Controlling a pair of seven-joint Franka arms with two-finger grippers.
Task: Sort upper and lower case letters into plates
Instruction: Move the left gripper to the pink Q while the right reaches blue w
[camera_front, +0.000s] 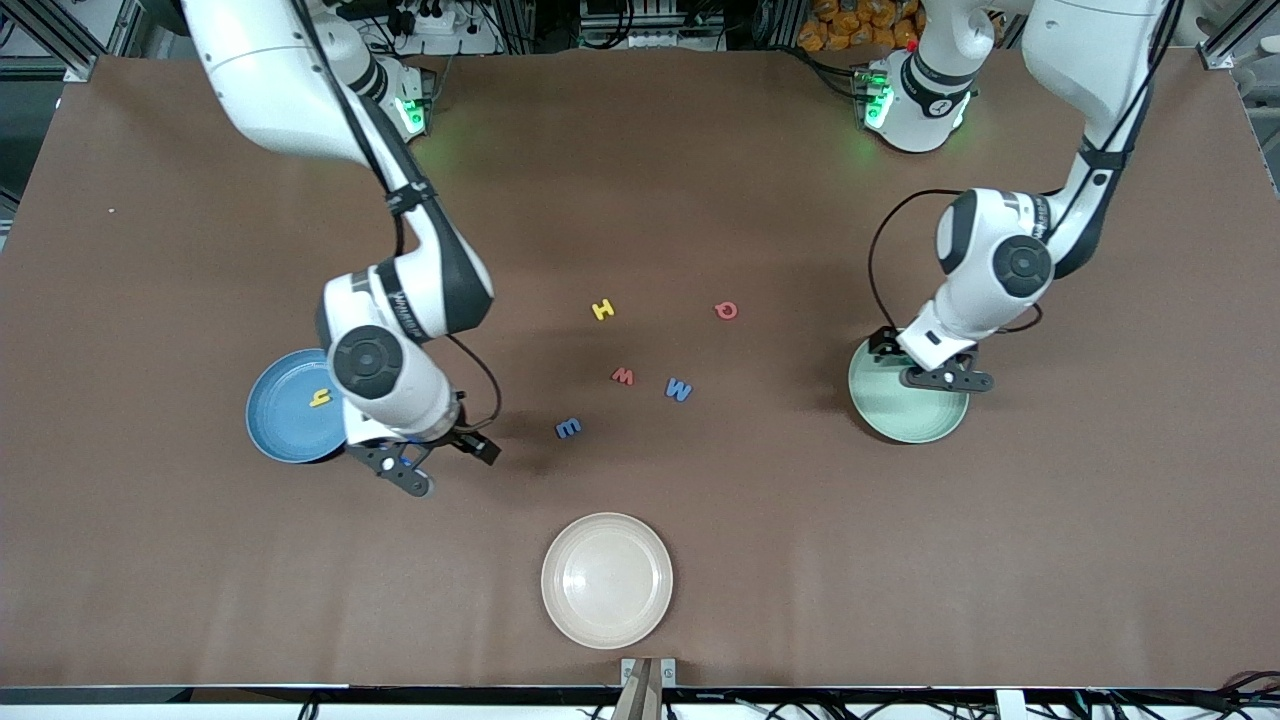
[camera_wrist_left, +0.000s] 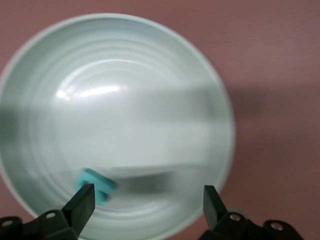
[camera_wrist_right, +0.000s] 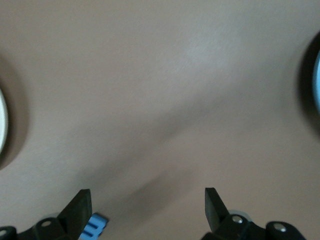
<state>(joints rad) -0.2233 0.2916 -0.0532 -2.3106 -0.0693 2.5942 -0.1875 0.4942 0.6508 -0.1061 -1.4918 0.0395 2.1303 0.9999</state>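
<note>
A teal letter (camera_wrist_left: 96, 186) lies in the mint plate (camera_wrist_left: 210, 90) under the left gripper (camera_wrist_left: 148, 205), fingers apart, empty.

brown table (camera_front: 700, 200), aluminium framing (camera_front: 60, 40), cables

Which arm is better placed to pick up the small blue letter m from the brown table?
Right. The right gripper hangs open beside the light blue plate, close to the small blue letter m. The left gripper is open over the pale mint green plate, farther away.
</note>
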